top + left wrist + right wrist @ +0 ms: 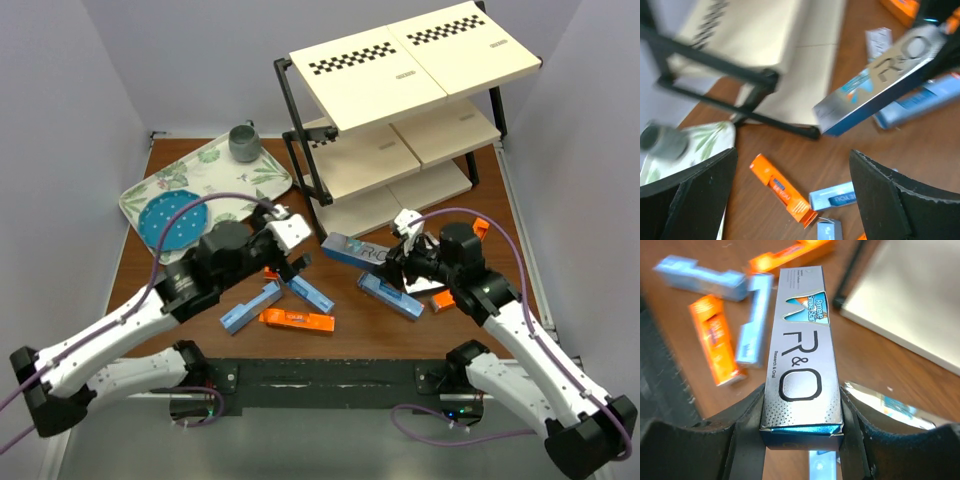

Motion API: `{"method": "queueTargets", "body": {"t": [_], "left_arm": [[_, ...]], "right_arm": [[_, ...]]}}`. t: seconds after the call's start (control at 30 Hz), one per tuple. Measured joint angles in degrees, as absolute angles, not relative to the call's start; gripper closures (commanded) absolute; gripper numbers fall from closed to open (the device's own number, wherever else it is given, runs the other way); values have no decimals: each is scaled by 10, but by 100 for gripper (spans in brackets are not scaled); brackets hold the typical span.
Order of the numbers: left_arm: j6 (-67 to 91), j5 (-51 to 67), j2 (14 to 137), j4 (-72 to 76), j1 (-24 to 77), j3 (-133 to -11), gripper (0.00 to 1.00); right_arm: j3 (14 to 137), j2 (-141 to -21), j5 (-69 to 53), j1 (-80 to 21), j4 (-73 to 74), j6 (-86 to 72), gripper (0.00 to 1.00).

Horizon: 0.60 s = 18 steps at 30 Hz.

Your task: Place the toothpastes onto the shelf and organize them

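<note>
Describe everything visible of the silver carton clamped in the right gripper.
The silver carton is a long slim cardboard box: glossy silver top with dark R&O lettering, a small colourful emblem, blue sides and end flap. The right gripper pinches one end, a finger on each long side. It lies roughly level, apparently lifted off the table, with nothing else touching it.

shelf (420, 60) behind, tray (212, 165) left — toothpastes (296, 320) in front
</note>
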State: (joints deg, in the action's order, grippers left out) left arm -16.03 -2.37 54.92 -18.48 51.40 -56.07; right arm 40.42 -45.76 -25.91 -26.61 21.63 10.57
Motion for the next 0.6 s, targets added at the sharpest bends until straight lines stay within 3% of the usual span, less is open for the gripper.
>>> {"method": "queueTargets", "body": {"t": [0.33, 0.6], "left_arm": [[-86, -324, 319, 33, 509, -293, 0], [-102, -438, 318, 107, 504, -254, 0]], "right_arm": [[281, -430, 11, -247, 10, -10, 83], [263, -539, 18, -69, -152, -55, 82]]}}
